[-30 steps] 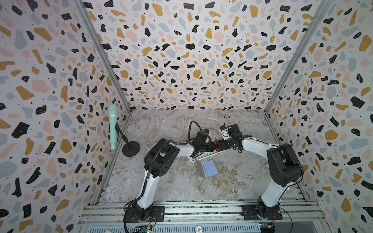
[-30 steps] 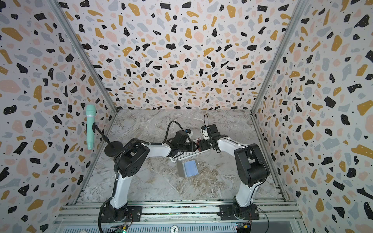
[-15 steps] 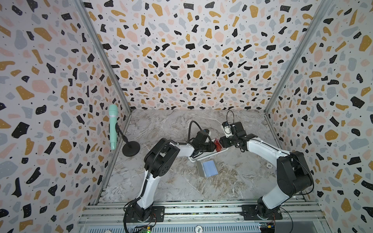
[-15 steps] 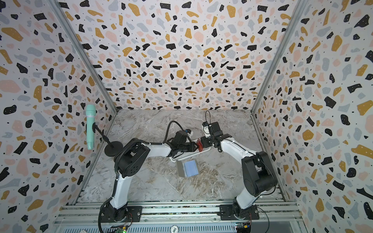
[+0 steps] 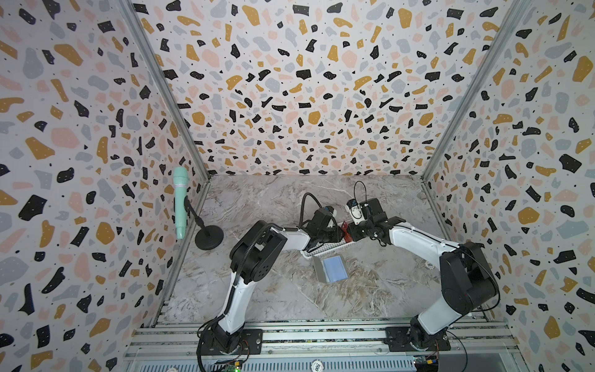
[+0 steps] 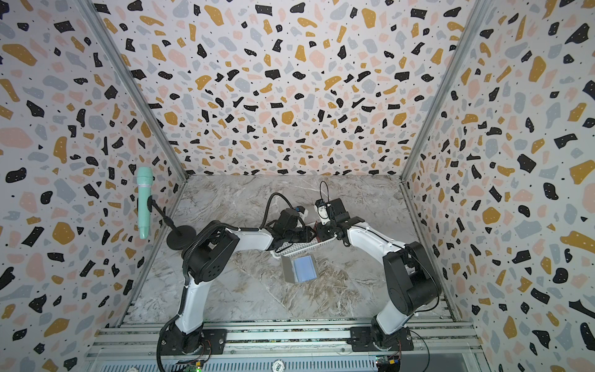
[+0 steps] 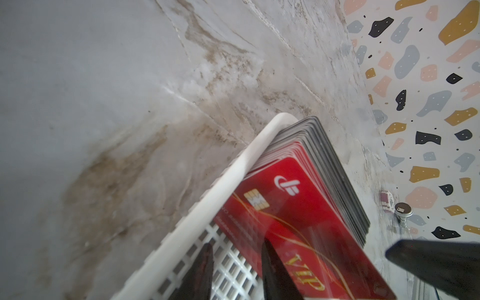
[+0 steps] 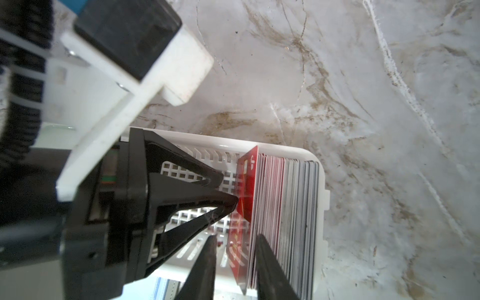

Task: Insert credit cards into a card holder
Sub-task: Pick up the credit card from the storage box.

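right claw (image 8: 235, 236) narrow astride the thin red plastic VIP card (image 8: 246, 176) upright in the white perforated basket (image 8: 324, 181), grip unclear; left claw (image 8: 229, 191) slightly open, empty, at its face

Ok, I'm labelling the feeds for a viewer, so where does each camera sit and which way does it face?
Both top views: high above the arms' bases, looking down at table, card holder and basket; left arm and right arm show whole.
Left wrist: on the left arm, looking along the left tool into the basket at the red cards.
Right wrist: on the right arm, looking past the right tool, astride the front card; the left tool shows too.
Shared: both wrist views show the red cards in the basket.
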`<act>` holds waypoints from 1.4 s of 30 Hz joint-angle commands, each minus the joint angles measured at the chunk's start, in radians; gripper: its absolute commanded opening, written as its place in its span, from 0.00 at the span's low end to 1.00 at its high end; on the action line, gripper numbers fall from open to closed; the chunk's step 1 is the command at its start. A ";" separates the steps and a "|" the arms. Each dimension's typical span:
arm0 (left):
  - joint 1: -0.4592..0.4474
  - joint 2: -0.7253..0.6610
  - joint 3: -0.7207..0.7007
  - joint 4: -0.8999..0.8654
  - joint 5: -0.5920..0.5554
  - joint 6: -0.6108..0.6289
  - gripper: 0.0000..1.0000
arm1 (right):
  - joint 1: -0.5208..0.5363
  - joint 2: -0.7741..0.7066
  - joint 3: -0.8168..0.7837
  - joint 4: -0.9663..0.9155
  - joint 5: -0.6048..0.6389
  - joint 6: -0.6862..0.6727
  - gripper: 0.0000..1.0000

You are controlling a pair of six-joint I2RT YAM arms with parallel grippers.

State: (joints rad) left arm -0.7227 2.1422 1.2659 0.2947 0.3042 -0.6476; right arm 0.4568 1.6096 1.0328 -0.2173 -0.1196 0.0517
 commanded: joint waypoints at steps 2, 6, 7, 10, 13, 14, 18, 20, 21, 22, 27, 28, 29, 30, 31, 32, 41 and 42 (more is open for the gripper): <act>-0.009 0.027 0.006 -0.001 -0.001 0.000 0.34 | 0.005 0.008 -0.013 -0.015 0.026 0.002 0.27; -0.009 0.026 0.006 -0.001 0.000 0.001 0.34 | 0.005 0.021 -0.011 -0.020 0.027 -0.004 0.25; -0.009 0.026 0.006 -0.001 0.001 0.002 0.34 | 0.007 0.022 -0.012 -0.020 0.028 -0.004 0.24; -0.009 0.027 0.006 -0.002 0.001 0.002 0.34 | 0.008 0.026 -0.017 -0.017 0.026 -0.004 0.21; -0.008 0.027 0.005 -0.001 0.001 0.002 0.34 | 0.009 0.025 -0.022 -0.014 0.027 -0.004 0.17; -0.009 0.025 0.004 -0.001 0.001 0.002 0.34 | 0.011 0.023 -0.022 -0.013 0.026 -0.005 0.16; -0.008 0.025 0.005 -0.001 0.001 0.002 0.34 | 0.012 0.015 -0.022 -0.012 0.030 -0.001 0.12; -0.009 0.022 0.003 -0.001 -0.001 0.002 0.34 | 0.014 0.006 -0.020 -0.010 0.032 0.002 0.09; -0.009 0.020 0.003 -0.001 -0.002 0.002 0.34 | 0.014 0.001 -0.019 -0.011 0.035 0.005 0.08; -0.009 0.017 0.001 -0.001 -0.003 0.002 0.34 | 0.014 -0.003 -0.018 -0.010 0.037 0.008 0.08; -0.009 -0.017 -0.012 -0.014 -0.021 0.008 0.35 | 0.013 -0.031 -0.016 -0.013 0.043 0.027 0.07; -0.009 -0.025 -0.013 -0.019 -0.024 0.012 0.36 | 0.014 -0.037 -0.015 -0.014 0.044 0.028 0.07; -0.009 -0.035 -0.017 -0.024 -0.028 0.015 0.36 | 0.012 -0.043 -0.014 -0.015 0.045 0.029 0.07; -0.008 -0.044 -0.017 -0.030 -0.030 0.019 0.36 | 0.013 -0.048 -0.014 -0.017 0.050 0.032 0.07; -0.008 -0.049 -0.018 -0.032 -0.031 0.021 0.37 | 0.012 -0.051 -0.014 -0.017 0.051 0.033 0.07; -0.008 -0.057 -0.020 -0.035 -0.032 0.023 0.37 | 0.011 -0.055 -0.013 -0.017 0.051 0.033 0.07; -0.009 -0.127 -0.053 -0.032 -0.024 0.029 0.38 | 0.009 -0.118 -0.022 -0.007 0.033 0.074 0.06; -0.009 -0.147 -0.069 -0.019 -0.019 0.027 0.39 | 0.008 -0.133 -0.028 0.000 0.031 0.087 0.06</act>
State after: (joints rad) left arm -0.7277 2.0609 1.2285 0.2550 0.2790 -0.6388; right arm 0.4660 1.5429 1.0153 -0.2169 -0.0826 0.1009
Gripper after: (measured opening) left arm 0.384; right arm 0.064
